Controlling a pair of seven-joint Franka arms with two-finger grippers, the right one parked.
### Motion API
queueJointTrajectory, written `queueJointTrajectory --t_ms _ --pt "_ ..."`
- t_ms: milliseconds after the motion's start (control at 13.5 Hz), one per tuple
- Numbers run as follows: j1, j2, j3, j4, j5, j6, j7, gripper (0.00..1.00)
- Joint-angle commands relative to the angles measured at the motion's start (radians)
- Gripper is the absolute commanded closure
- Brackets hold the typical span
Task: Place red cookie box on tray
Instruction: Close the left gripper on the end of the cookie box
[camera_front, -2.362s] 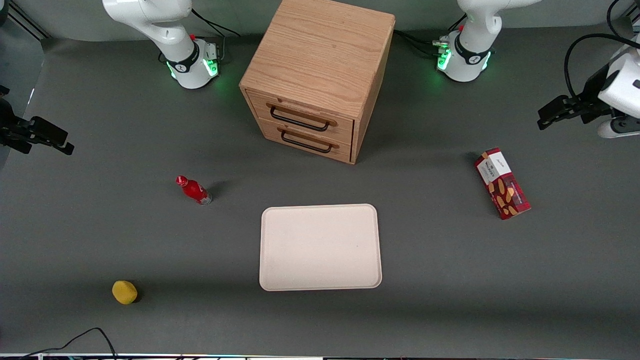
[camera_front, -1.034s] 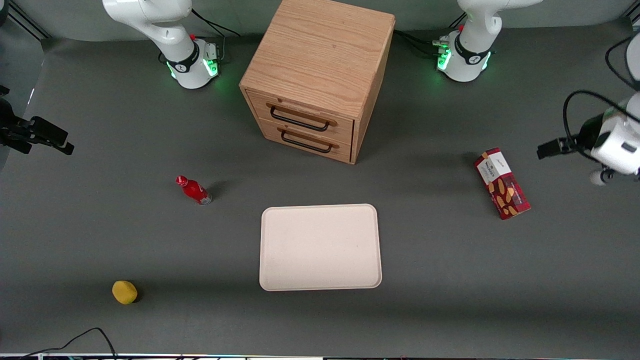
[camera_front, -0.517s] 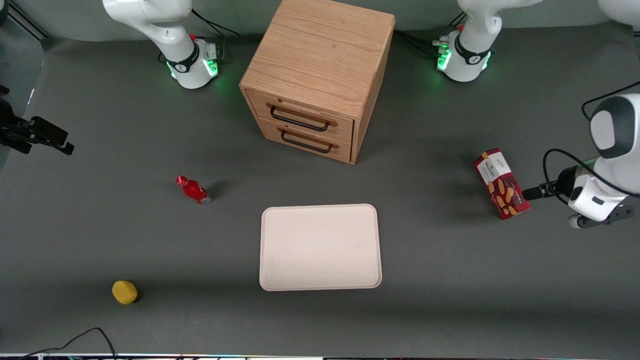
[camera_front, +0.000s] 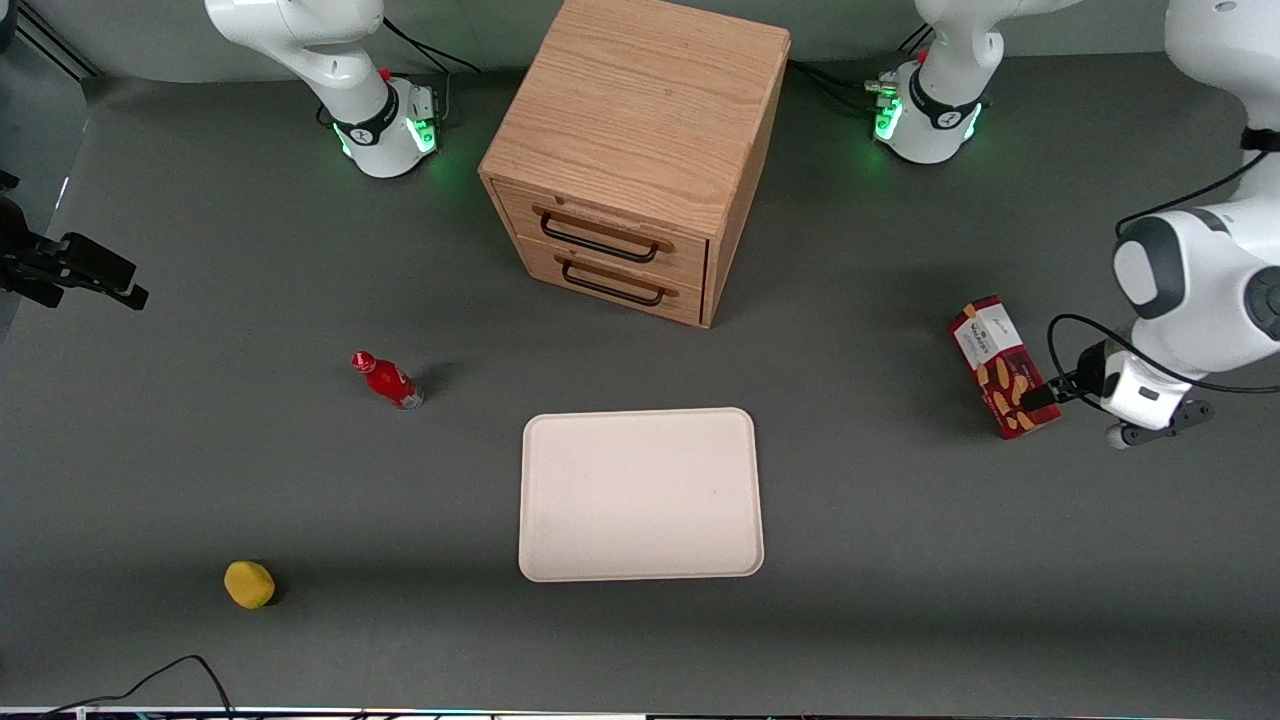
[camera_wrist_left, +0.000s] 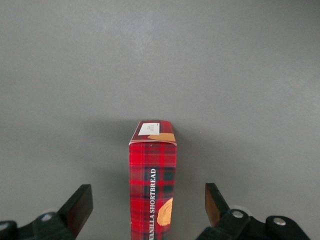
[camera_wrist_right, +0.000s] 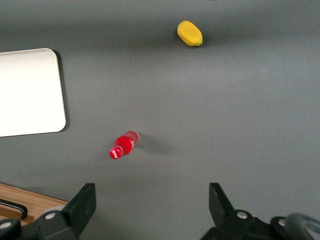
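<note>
- Presently, the red cookie box (camera_front: 1003, 366) is seen standing on its long narrow side on the grey counter (camera_front: 200, 470), toward the working arm's end, well apart from the cream tray (camera_front: 640, 494).
- A white label end of the box points away from the front camera; the end printed with golden cookies lies nearer to that camera.
- The claw (camera_wrist_left: 148, 205) is held low at the nearer end of the box, its two black fingers (camera_wrist_left: 80, 205) spread wide apart, one on either side of the plaid carton (camera_wrist_left: 152, 180).
- No contact between fingers and box is shown in the wrist view; gaps are visible on both sides.
- The tray is set flat, nearer to the front camera than the wooden two-drawer cabinet (camera_front: 640, 150), whose drawers are both shut.
- A small red bottle (camera_front: 388, 380) is found standing toward the parked arm's end of the counter.
- A yellow lemon-like object (camera_front: 249, 584) is placed nearer to the camera than the bottle.
</note>
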Motion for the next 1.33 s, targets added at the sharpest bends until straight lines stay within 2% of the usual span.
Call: queueJointTrajectory --t_ms 0,517,812,886,1255 --pt "-0.012 -0.072 0.003 -0.152 -0.010 0.145 -0.037 0.00" --pt "-0.029 -0.063 0.000 -0.275 -0.010 0.336 -0.047 0.04" --pt "-0.039 -0.064 -0.006 -0.289 -0.010 0.344 -0.067 0.11" --pt "-0.041 -0.064 -0.006 -0.289 -0.010 0.344 -0.067 0.19" --pt "-0.043 -0.073 -0.006 -0.291 -0.010 0.330 -0.067 0.87"
